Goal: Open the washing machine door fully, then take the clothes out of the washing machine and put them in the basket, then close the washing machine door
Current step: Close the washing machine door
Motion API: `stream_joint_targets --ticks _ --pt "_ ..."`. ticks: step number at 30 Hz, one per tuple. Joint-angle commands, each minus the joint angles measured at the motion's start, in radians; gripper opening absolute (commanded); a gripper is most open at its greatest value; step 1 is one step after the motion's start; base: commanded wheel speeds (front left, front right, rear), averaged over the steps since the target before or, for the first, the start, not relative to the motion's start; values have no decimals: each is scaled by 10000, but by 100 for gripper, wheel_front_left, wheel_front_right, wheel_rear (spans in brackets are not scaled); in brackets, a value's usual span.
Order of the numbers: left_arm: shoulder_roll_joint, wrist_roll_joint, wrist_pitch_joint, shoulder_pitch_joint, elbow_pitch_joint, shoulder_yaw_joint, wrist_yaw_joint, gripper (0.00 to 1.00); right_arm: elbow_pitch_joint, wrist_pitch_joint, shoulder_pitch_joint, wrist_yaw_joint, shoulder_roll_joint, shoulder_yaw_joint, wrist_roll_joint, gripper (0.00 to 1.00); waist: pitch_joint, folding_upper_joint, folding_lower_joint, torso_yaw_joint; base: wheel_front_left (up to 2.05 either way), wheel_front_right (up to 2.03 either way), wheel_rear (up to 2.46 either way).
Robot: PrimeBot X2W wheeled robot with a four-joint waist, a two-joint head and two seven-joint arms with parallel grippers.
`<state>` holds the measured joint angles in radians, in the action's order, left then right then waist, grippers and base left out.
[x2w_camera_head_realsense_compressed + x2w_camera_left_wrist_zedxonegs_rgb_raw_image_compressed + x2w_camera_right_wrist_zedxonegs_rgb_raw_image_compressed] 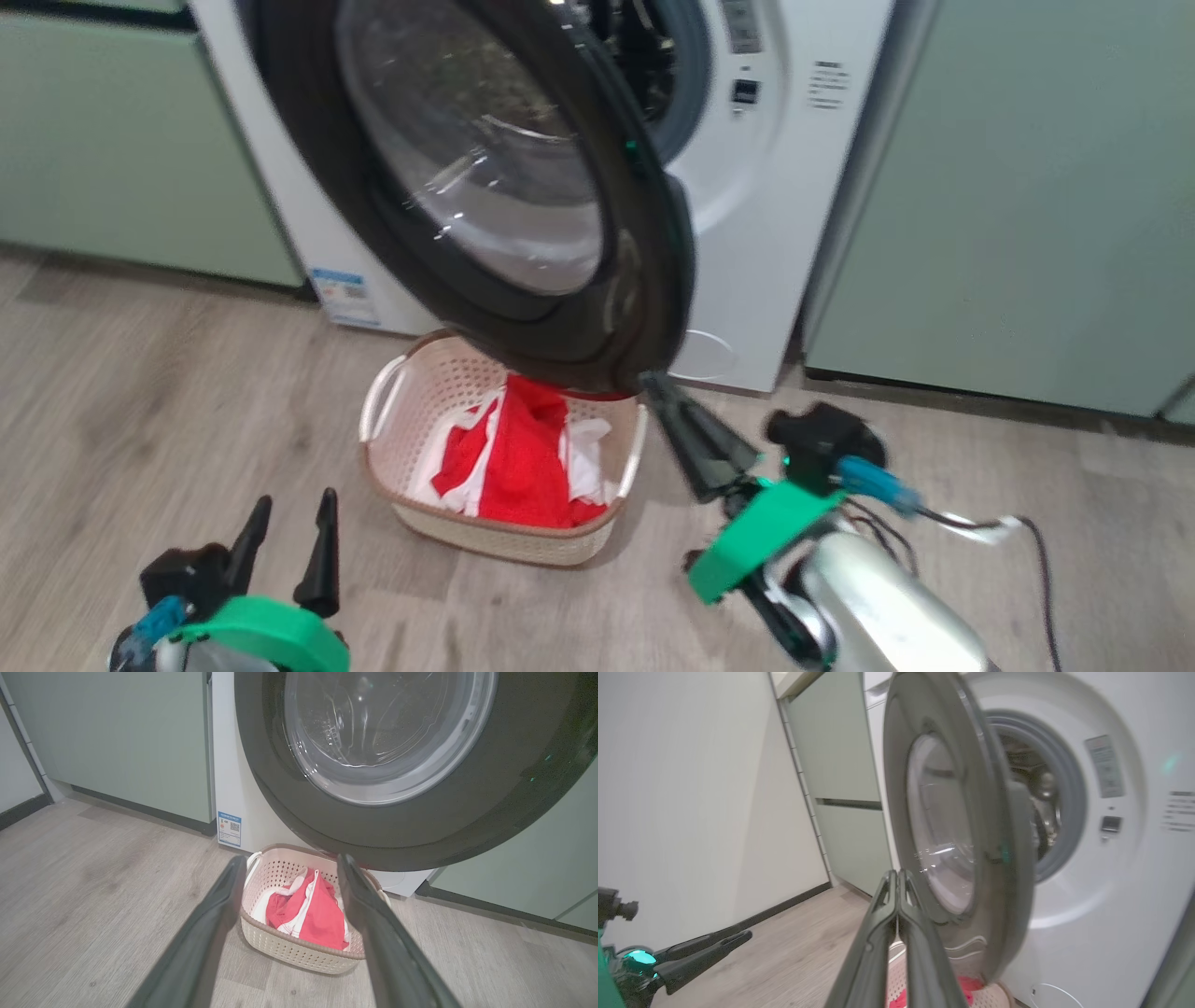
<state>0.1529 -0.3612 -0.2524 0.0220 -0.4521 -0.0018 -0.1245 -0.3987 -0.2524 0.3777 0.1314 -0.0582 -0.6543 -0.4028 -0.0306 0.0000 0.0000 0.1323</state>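
Over wood flooring (140, 392), the clothes (523, 457) lodged in the basket (504, 539), the right gripper (653, 385) is shut empty at 5 o'clock of the washing machine door (317, 168), likely for pushing; the left gripper (295, 501) is spread wide.

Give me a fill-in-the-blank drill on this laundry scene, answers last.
1. The bright red striped clothes lie in the cream perforated plastic ____.
2. The round, black-rimmed glass washing machine door stands ____.
3. Unlike the open left gripper, the right gripper is ____.
Answers: basket; open; shut.
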Motion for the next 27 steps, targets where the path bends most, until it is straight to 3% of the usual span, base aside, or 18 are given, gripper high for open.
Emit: stream_joint_targets --ticks 1,5,9,27 --pt "107 76 -93 562 247 275 -61 100 150 -94 508 -7 80 -268 -123 0 79 0 0 269 0 0 0" --pt "44 84 -93 721 207 36 -61 100 -800 -94 1259 -7 80 -1032 -590 0 237 0 0 707 0 0 0" --pt "-78 73 -93 885 220 -161 -61 100 -1533 -94 1858 -7 80 -1063 -867 0 442 0 0 1056 0 0 0" --pt "-476 -90 -93 1636 252 -752 -61 100 -3844 -94 4350 -7 80 1730 -1082 0 1720 0 0 1298 0 0 0"
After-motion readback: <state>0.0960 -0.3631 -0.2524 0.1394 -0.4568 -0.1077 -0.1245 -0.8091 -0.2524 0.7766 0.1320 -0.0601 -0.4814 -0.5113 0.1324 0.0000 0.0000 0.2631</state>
